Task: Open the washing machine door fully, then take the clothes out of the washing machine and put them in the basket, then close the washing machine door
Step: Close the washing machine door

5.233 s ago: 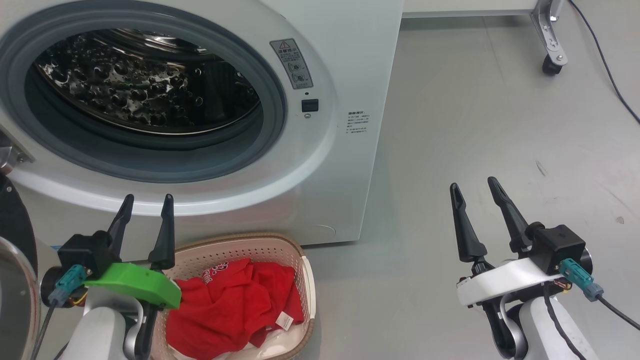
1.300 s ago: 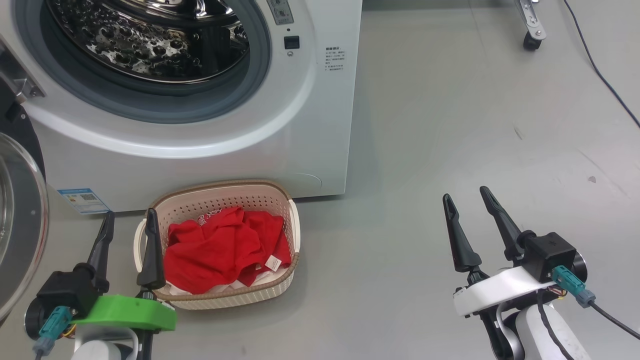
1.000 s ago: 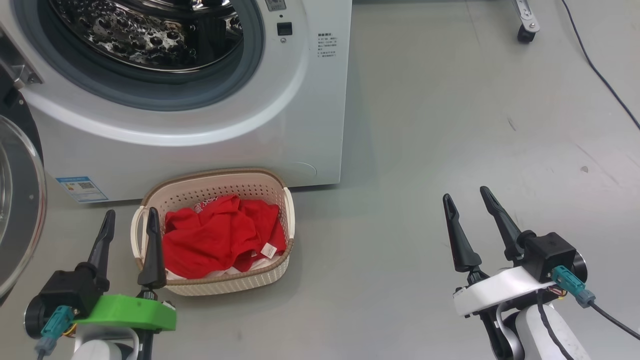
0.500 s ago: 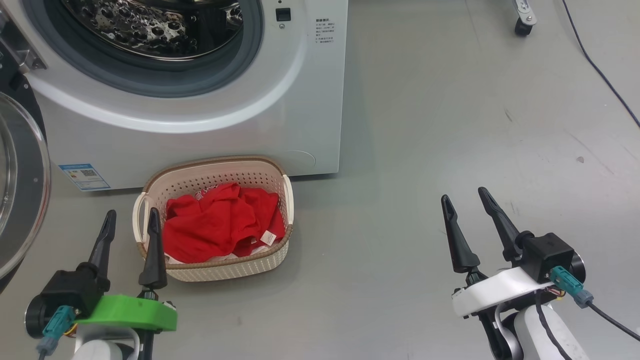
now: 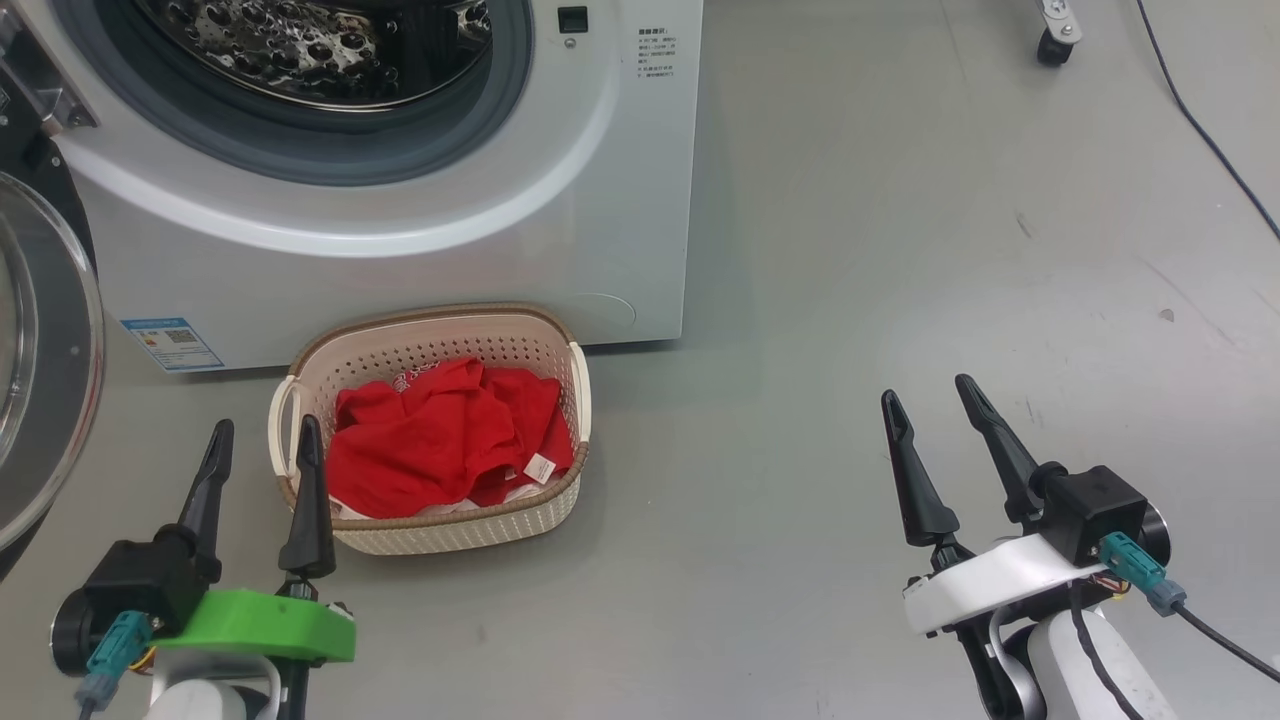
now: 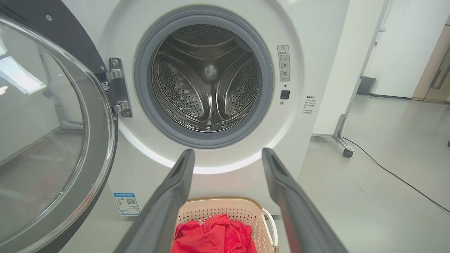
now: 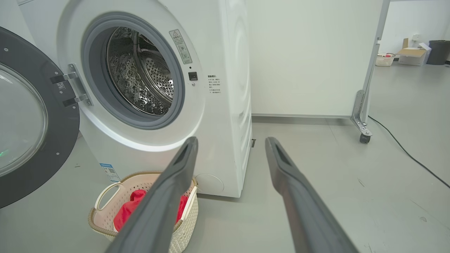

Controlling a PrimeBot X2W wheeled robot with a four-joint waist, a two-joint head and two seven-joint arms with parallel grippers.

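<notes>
The left gripper (image 5: 265, 423) and right gripper (image 5: 925, 388) gape wide, empty. The clothes (image 5: 430, 455) lie in the basket (image 5: 450, 350) before the washing machine (image 5: 400, 270), whose door (image 6: 42, 123) stands open leftward. A cable (image 5: 1200, 130) trails off right.

You are holding your left gripper (image 5: 266, 424) low at the left, fingers spread wide, pointing up and gripping nothing. Your right gripper (image 5: 925, 389) is sitting at the lower right, equally spread and empty.

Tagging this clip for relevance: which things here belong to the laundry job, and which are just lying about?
Job: washing machine, door, red clothes, basket.
Lying about: black cable, wheeled stand leg, cardboard box, dark bin.
</notes>
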